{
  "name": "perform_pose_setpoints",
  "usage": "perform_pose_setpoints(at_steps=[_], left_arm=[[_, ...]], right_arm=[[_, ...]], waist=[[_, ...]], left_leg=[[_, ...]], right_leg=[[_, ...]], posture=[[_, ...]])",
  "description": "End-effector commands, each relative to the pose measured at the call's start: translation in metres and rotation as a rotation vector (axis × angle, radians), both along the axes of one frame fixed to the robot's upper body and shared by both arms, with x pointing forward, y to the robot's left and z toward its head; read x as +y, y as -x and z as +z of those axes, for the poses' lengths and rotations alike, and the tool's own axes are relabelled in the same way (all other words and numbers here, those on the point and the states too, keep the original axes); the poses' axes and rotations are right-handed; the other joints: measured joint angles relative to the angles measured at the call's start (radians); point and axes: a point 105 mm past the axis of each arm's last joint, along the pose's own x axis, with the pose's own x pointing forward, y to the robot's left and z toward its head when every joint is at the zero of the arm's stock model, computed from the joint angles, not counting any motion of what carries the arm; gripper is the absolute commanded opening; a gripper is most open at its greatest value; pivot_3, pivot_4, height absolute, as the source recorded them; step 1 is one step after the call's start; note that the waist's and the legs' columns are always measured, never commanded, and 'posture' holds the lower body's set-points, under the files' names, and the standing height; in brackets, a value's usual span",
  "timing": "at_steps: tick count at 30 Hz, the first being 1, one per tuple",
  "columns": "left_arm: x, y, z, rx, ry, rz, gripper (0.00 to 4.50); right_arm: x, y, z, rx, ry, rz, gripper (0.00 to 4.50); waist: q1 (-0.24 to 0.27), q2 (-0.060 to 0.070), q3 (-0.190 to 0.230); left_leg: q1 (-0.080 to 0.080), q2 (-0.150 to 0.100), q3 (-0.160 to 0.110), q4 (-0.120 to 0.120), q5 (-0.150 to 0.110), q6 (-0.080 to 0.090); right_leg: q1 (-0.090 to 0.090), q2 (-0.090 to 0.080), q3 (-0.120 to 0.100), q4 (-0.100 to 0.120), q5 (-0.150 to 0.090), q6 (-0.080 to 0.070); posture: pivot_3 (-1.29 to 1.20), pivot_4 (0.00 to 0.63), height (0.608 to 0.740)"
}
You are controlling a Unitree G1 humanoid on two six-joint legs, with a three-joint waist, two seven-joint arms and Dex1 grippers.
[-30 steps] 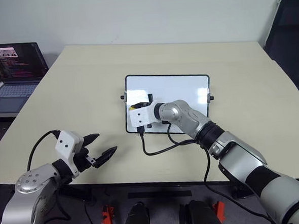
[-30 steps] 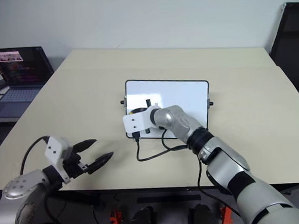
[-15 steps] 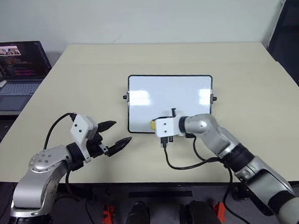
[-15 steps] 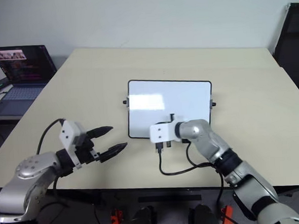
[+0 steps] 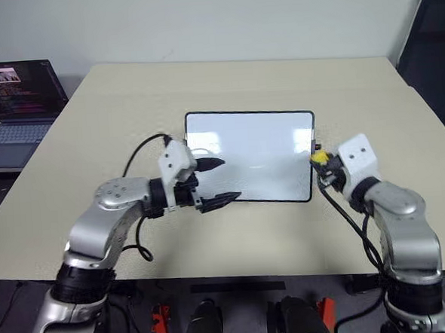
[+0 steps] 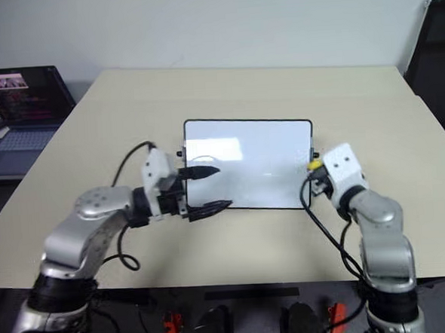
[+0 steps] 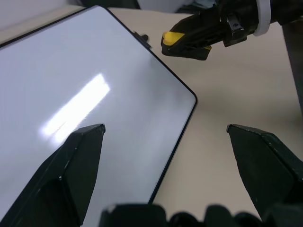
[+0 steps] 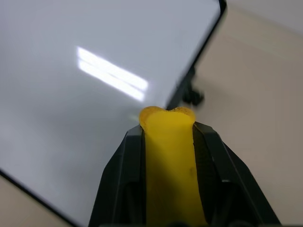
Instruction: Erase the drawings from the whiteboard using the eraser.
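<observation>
A: Where's the eraser [image 8: 169, 156]?
B: Pinched between the right gripper [image 5: 322, 163]'s jaws, just off the whiteboard [image 5: 260, 145]'s three o'clock edge.
A: The board?
B: Flat mid-bench [image 5: 202, 85], glossy white.
A: Left gripper [image 5: 217, 182]?
B: Jaws spread, empty, over the board's eight o'clock corner. Laptop [image 5: 14, 100] at ten o'clock.

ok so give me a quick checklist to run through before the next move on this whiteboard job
1. Small yellow eraser clamped in the right gripper: ok.
2. Glossy white whiteboard with the thin black frame free of red drawings: ok, none visible on its surface.
3. Eraser off the board: ok, it sits beside the board's right short side.
4. Left gripper open and holding nothing: ok, it is over the board's left part.
5. Left gripper touching the board: cannot tell.
6. Board flat on the beige table: ok.
</observation>
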Motion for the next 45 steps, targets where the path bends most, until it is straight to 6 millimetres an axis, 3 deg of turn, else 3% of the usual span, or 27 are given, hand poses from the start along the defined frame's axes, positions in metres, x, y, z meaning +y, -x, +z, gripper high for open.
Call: perform_pose_setpoints(at_steps=[1, 6, 10, 20, 29, 30, 34, 36, 40, 42, 45], left_arm=[[-0.032, -0.003, 0.01, -0.063, -0.033, -0.137, 4.5], [-0.06, -0.012, 0.016, -0.092, -0.059, -0.217, 4.5], [-0.079, -0.014, 0.019, -0.106, -0.077, -0.275, 4.5], [-0.095, -0.008, 0.02, -0.11, -0.08, -0.348, 4.5], [-0.089, -0.005, 0.021, -0.095, -0.048, -0.324, 4.5], [-0.087, -0.006, 0.021, -0.096, -0.04, -0.309, 4.5], [-0.072, -0.009, 0.023, -0.104, 0.016, -0.221, 4.5], [-0.054, -0.016, 0.026, -0.116, 0.088, -0.092, 4.5], [-0.023, -0.011, 0.027, -0.088, 0.202, 0.084, 4.5], [-0.013, -0.006, 0.028, -0.075, 0.242, 0.157, 4.5], [0.029, 0.002, 0.027, -0.088, 0.385, 0.48, 4.5]], right_arm=[[-0.025, 0.004, -0.006, 0.007, -0.04, -0.142, 1.0], [-0.044, -0.001, -0.023, 0.044, -0.116, -0.263, 1.0], [-0.058, -0.011, -0.024, 0.04, -0.17, -0.324, 1.0], [-0.072, -0.036, -0.024, 0.054, -0.254, -0.358, 1.0], [-0.073, -0.041, -0.016, 0.006, -0.264, -0.331, 4.01], [-0.071, -0.041, -0.011, -0.014, -0.263, -0.316, 4.36], [-0.052, -0.036, 0.02, -0.141, -0.285, -0.21, 4.44], [-0.02, -0.022, 0.036, -0.203, -0.299, -0.043, 4.44], [0.018, 0.0, 0.034, -0.225, -0.289, 0.087, 4.44], [0.024, 0.005, 0.031, -0.239, -0.266, 0.1, 4.44], [0.031, 0.018, 0.042, -0.416, -0.252, 0.108, 4.44]], waist=[[0.002, 0.0, 0.0], [-0.004, 0.0, 0.0], [-0.003, 0.001, 0.0], [-0.002, 0.001, 0.001], [-0.003, 0.002, 0.001], [-0.003, 0.002, 0.001], [-0.005, 0.004, 0.002], [-0.006, 0.004, 0.002], [-0.011, 0.004, 0.002], [-0.01, 0.004, 0.002], [-0.006, 0.004, 0.002]], left_leg=[[0.0, 0.0, 0.0, 0.001, 0.0, 0.0], [0.0, 0.0, 0.001, 0.002, 0.001, 0.001], [0.0, 0.0, 0.0, 0.002, 0.001, 0.001], [0.0, -0.001, 0.0, 0.001, 0.001, 0.001], [0.0, -0.001, 0.0, 0.001, 0.001, 0.001], [0.0, -0.001, 0.0, 0.001, 0.001, 0.001], [0.0, -0.001, 0.0, 0.001, 0.001, 0.001], [0.0, -0.001, 0.0, 0.001, 0.001, 0.001], [0.0, 0.0, -0.001, 0.001, 0.001, 0.001], [0.0, 0.0, -0.001, 0.001, 0.001, 0.001], [0.0, -0.001, 0.0, 0.003, 0.001, 0.001]], right_leg=[[0.0, 0.0, 0.0, 0.0, 0.0, 0.0], [0.001, 0.0, 0.001, 0.0, 0.0, -0.002], [0.0, 0.0, 0.001, 0.001, 0.002, 0.001], [0.001, 0.0, 0.001, 0.001, 0.002, 0.002], [0.001, 0.0, 0.001, 0.001, 0.002, 0.002], [0.001, 0.0, 0.001, 0.001, 0.002, 0.002], [0.001, 0.0, 0.001, 0.002, 0.002, 0.002], [0.001, 0.0, 0.001, 0.002, 0.002, 0.002], [0.001, 0.0, 0.001, 0.002, 0.001, 0.002], [0.001, 0.0, 0.001, 0.002, 0.001, 0.002], [0.002, 0.0, 0.001, 0.001, 0.002, 0.002]], posture=[[0.0, 0.15, 0.74], [0.0, 0.15, 0.74], [0.0, 0.15, 0.74], [0.0, 0.15, 0.74], [0.0, 0.15, 0.74], [0.0, 0.15, 0.74], [0.0, 0.15, 0.74], [0.0, 0.15, 0.74], [0.0, 0.15, 0.74], [0.0, 0.15, 0.74], [0.0, 0.15, 0.74]])
